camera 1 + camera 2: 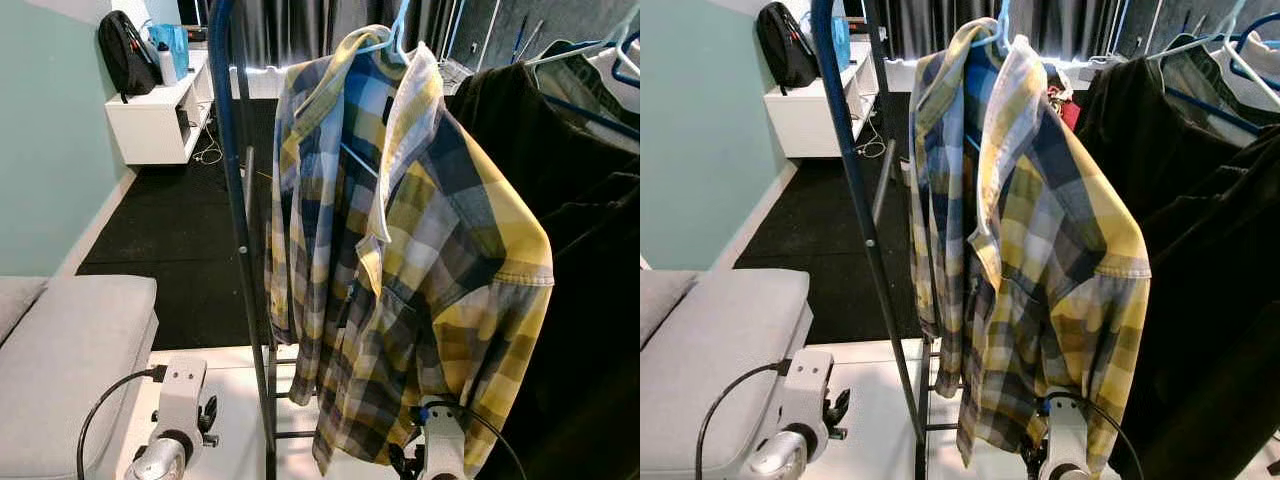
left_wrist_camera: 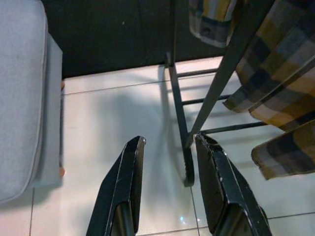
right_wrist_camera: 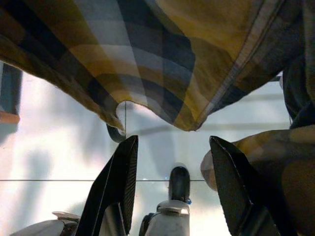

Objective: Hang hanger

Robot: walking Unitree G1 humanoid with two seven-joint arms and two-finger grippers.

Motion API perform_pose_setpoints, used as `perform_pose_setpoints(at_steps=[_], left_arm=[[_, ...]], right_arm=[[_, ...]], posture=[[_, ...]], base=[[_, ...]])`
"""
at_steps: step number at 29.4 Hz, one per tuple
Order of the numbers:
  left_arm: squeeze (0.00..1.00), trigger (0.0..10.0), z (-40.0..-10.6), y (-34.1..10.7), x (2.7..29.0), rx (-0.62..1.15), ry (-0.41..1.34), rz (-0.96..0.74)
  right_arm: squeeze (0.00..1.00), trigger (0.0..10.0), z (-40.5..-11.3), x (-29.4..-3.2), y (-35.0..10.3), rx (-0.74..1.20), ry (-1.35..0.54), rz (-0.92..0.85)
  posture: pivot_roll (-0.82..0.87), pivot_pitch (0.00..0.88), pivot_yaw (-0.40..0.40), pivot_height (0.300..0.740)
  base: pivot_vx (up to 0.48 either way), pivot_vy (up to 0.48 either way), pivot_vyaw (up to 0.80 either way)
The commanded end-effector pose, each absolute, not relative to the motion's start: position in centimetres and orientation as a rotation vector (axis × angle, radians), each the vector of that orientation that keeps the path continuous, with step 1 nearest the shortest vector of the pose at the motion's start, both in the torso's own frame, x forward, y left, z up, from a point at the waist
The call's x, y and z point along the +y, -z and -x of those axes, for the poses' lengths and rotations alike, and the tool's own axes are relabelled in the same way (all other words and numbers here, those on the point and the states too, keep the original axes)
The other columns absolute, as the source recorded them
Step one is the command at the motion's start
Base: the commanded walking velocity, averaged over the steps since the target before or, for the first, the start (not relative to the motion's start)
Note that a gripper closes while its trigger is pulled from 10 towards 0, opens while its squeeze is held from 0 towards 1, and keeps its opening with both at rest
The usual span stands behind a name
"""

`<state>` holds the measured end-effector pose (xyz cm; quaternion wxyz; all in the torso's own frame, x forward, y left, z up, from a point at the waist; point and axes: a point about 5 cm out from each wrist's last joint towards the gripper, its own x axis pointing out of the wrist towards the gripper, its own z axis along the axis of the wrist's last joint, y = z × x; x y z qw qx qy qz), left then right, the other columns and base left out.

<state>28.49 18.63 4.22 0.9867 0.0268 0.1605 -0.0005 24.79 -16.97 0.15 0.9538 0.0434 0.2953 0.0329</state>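
A yellow, blue and white plaid shirt (image 1: 410,250) hangs on a light blue hanger (image 1: 392,40) from the clothes rack, whose dark upright pole (image 1: 240,220) stands just left of it. Both arms hang low below the shirt, their wrists at the picture's lower edge. My left gripper (image 2: 170,147) is open over the white tile floor beside the rack's foot (image 2: 184,147). My right gripper (image 3: 172,147) is open under the shirt's hem (image 3: 162,98), holding nothing.
Dark garments (image 1: 570,250) on other hangers crowd the rack to the right. A grey cushioned seat (image 1: 70,350) stands at the lower left. Beyond lie black floor mats (image 1: 170,250) and a white shelf (image 1: 155,115) with a black bag.
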Motion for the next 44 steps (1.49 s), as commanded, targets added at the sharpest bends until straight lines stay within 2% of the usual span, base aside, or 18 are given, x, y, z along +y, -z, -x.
perform_pose_setpoints(at_steps=[1,15,16,18,21,27,36,39,40,42,44], left_arm=[[0.00,10.0,-28.7,-4.4,18.9,0.308,-0.023,-0.032],[0.00,10.0,-29.8,-5.2,18.6,0.285,0.005,-0.035],[0.00,10.0,-30.7,-5.8,17.8,0.274,0.023,-0.019],[0.00,10.0,-31.0,-5.9,17.5,0.275,0.031,-0.014],[0.00,10.0,-31.2,-6.1,17.3,0.273,0.057,-0.027],[0.00,10.0,-31.5,-6.6,17.9,0.260,0.012,0.022],[0.00,10.0,-31.6,-7.0,17.7,0.240,0.022,0.023],[0.00,10.0,-31.6,-7.2,17.5,0.224,0.039,0.045],[0.00,10.0,-31.4,-7.2,17.5,0.217,0.034,0.066],[0.00,10.0,-31.2,-7.2,17.4,0.213,0.029,0.080],[0.00,10.0,-30.8,-7.7,17.4,0.196,-0.011,0.125]], right_arm=[[0.00,10.0,-24.7,-17.2,0.1,0.594,-0.062,-0.085],[0.00,10.0,-25.1,-17.0,-0.2,0.580,-0.082,-0.085],[0.00,10.0,-25.3,-17.4,-0.3,0.586,-0.084,-0.077],[0.00,10.0,-25.4,-17.6,-0.3,0.585,-0.084,-0.073],[0.00,10.0,-25.8,-17.3,-0.7,0.557,-0.088,-0.116],[0.00,10.0,-26.1,-17.2,-1.1,0.540,-0.075,-0.094],[0.00,10.0,-26.4,-16.7,-1.4,0.532,-0.128,-0.085],[0.00,10.0,-26.6,-16.6,-1.4,0.532,-0.139,-0.084],[0.00,10.0,-26.4,-16.6,-1.3,0.533,-0.134,-0.087],[0.00,10.0,-26.3,-16.6,-1.2,0.534,-0.130,-0.090],[0.00,10.0,-26.0,-16.8,-1.2,0.539,-0.122,-0.088]], posture=[[0.05,0.181,0.006,0.740],[0.06,0.174,0.003,0.740],[0.06,0.205,0.001,0.740],[0.06,0.205,0.001,0.740],[0.05,0.202,0.036,0.740],[0.04,0.205,0.044,0.740],[0.04,0.220,0.059,0.740],[0.03,0.231,0.040,0.740],[0.03,0.202,0.042,0.740],[0.03,0.202,0.042,0.740],[0.02,0.214,-0.005,0.740]], base=[[0.000,0.000,0.00],[0.000,0.000,0.00],[0.000,0.000,0.00],[0.000,0.000,0.00],[0.000,0.000,-0.74],[0.000,0.000,-0.80],[0.000,0.000,0.00],[0.000,0.000,0.00],[0.000,0.000,0.00],[0.000,0.000,0.00],[0.000,-0.339,0.00]])
